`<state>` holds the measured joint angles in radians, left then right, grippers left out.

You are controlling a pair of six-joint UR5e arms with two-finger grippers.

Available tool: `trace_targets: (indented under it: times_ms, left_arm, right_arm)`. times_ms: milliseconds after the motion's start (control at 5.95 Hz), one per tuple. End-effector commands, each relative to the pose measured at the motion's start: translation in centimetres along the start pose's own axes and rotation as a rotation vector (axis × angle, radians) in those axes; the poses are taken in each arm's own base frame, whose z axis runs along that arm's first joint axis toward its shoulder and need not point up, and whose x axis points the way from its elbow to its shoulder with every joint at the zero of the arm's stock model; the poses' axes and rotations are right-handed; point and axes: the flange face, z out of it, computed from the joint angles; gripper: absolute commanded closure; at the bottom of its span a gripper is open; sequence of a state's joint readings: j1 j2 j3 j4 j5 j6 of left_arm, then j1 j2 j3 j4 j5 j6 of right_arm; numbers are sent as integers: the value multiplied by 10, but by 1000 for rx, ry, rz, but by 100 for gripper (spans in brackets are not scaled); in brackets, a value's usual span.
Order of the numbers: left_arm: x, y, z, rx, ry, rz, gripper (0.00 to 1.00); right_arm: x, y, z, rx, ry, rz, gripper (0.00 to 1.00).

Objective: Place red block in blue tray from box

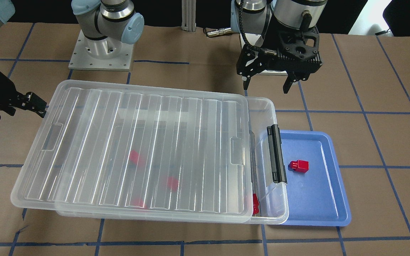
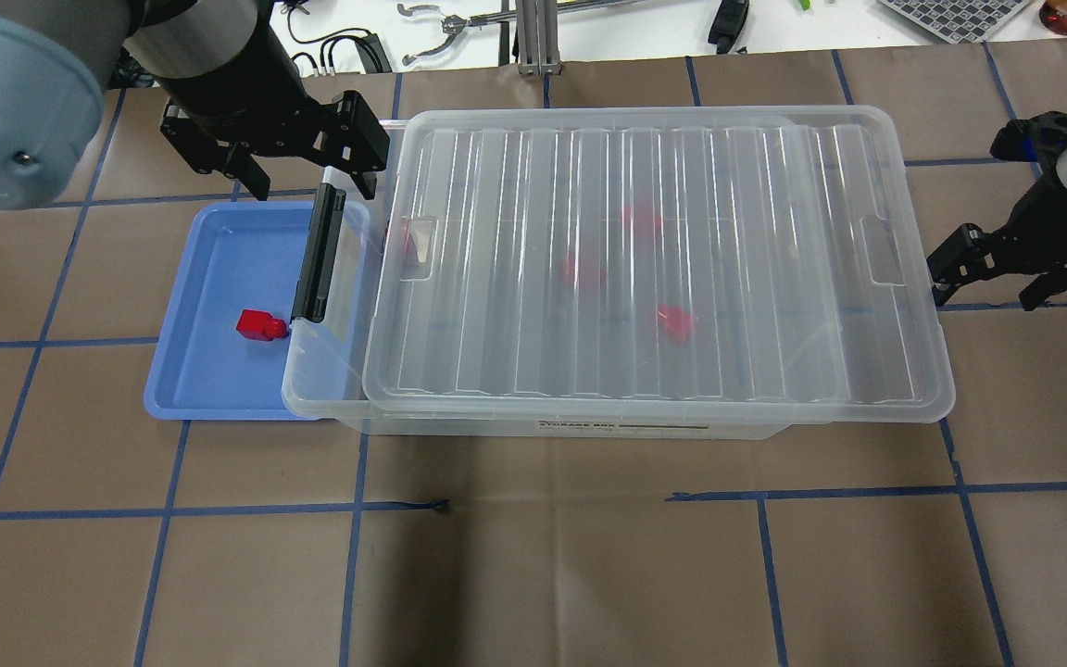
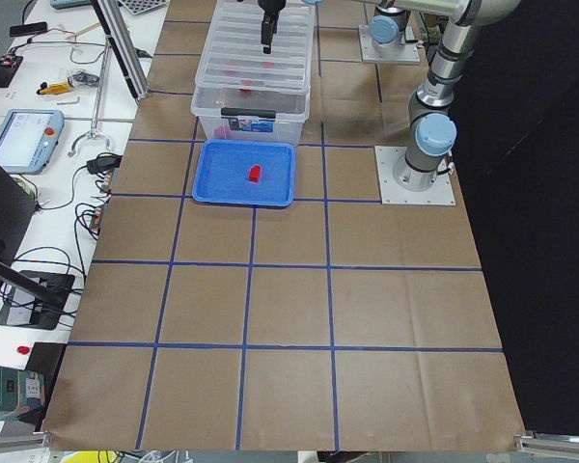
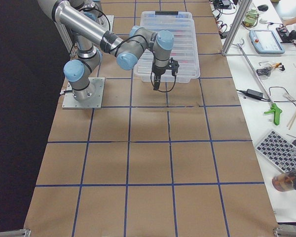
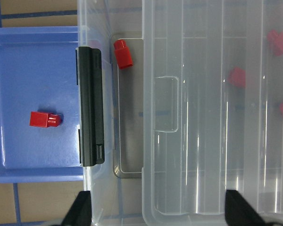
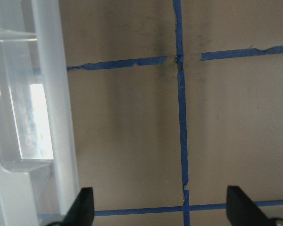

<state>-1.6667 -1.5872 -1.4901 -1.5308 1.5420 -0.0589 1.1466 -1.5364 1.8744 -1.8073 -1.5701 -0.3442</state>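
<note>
One red block (image 1: 299, 166) lies in the blue tray (image 1: 319, 199), also seen overhead (image 2: 258, 324) and in the left wrist view (image 5: 44, 119). The tray sits at the latch end of the box (image 1: 265, 113). The ribbed lid (image 1: 148, 149) is slid toward my right arm, leaving a gap by the black latch (image 1: 276, 154). Another red block (image 5: 123, 53) lies in that gap. Three more blocks (image 2: 642, 220) show blurred under the lid. My left gripper (image 1: 266, 87) is open and empty above the latch end. My right gripper (image 2: 983, 292) is open and empty beside the box's other end.
The table is brown paper with a grid of blue tape lines (image 2: 357, 505). The arm bases (image 1: 100, 53) stand behind the box. Tools and a tablet lie on side benches (image 4: 266, 74) off the table.
</note>
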Motion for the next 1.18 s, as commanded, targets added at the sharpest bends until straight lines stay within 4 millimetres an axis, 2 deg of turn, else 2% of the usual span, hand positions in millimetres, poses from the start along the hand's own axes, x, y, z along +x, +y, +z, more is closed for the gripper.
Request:
trace_targets:
  times_ms: [0,504,1008]
  left_arm:
    - [-15,-2,-6,16,0,-44,2]
    - [-29,-2,-12,25,-6,-82,2]
    - [-30,-6,-10,42,-3,-71,2]
  right_arm:
    - [-22,0,0,-3,-31,2,0]
    - [-32,1,0,-7,-32,14,0]
    - [-43,2,0,-8,-30,10,0]
